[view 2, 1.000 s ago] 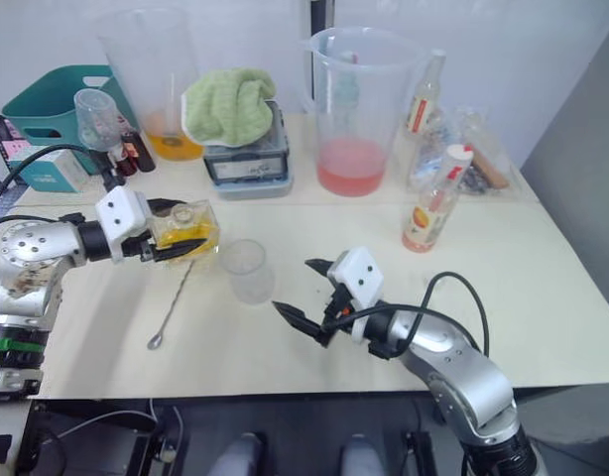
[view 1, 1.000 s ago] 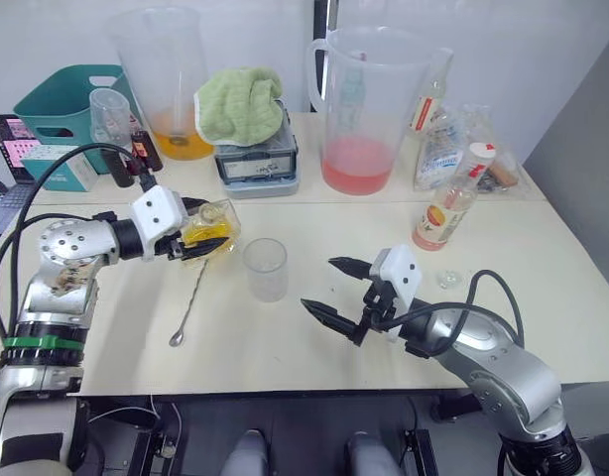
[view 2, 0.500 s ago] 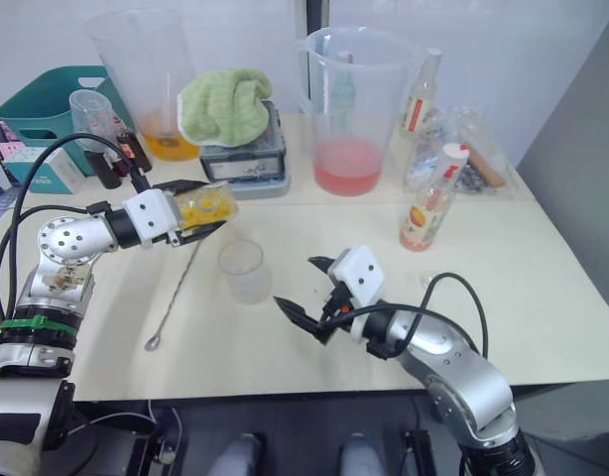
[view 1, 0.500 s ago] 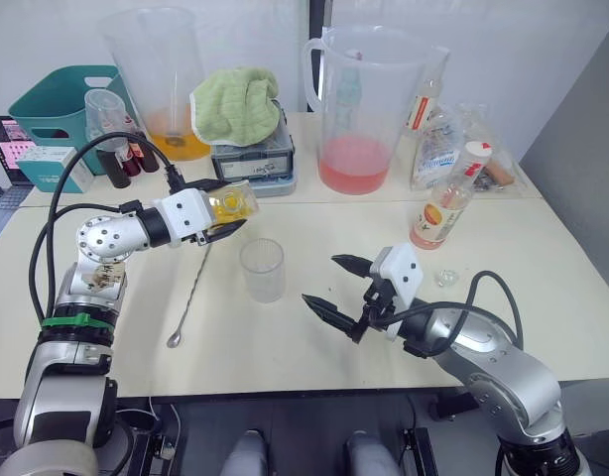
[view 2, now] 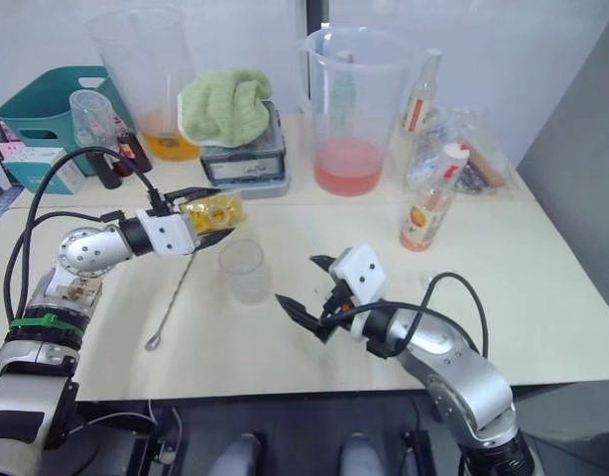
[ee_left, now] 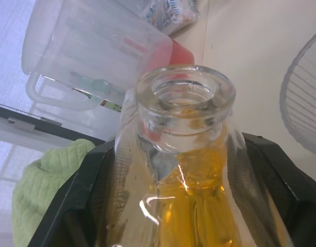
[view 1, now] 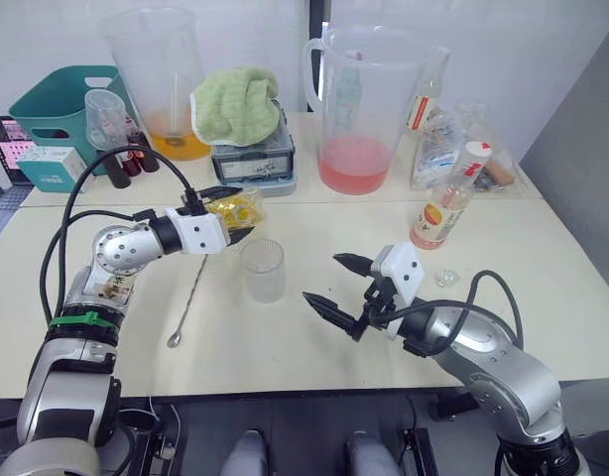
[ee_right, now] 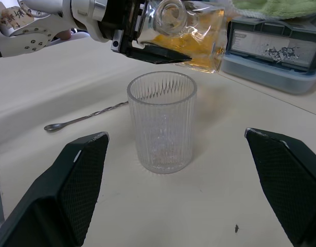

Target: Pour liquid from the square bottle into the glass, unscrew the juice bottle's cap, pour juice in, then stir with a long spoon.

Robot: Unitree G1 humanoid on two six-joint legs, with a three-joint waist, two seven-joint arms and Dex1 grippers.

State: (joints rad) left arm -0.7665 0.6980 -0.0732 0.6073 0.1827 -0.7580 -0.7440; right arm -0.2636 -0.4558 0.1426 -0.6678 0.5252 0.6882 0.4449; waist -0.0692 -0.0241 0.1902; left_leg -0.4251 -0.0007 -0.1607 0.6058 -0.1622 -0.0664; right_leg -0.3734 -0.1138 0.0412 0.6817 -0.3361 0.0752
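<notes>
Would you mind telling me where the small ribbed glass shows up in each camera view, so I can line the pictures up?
Left eye view: the glass stands on the table, left of centre.
Right eye view: it stands left of centre.
Left wrist view: a ribbed curved rim at the right edge, likely the glass.
Right wrist view: centre of the picture, looking empty.
Shared landmark: the square bottle, held tilted in the left gripper just beside the glass.

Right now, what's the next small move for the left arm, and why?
Probably bring the bottle's mouth a bit further over the glass and tip more. The left gripper holds it on its side just above and behind the rim, the glass looks empty, and no liquid is leaving the neck yet.
</notes>
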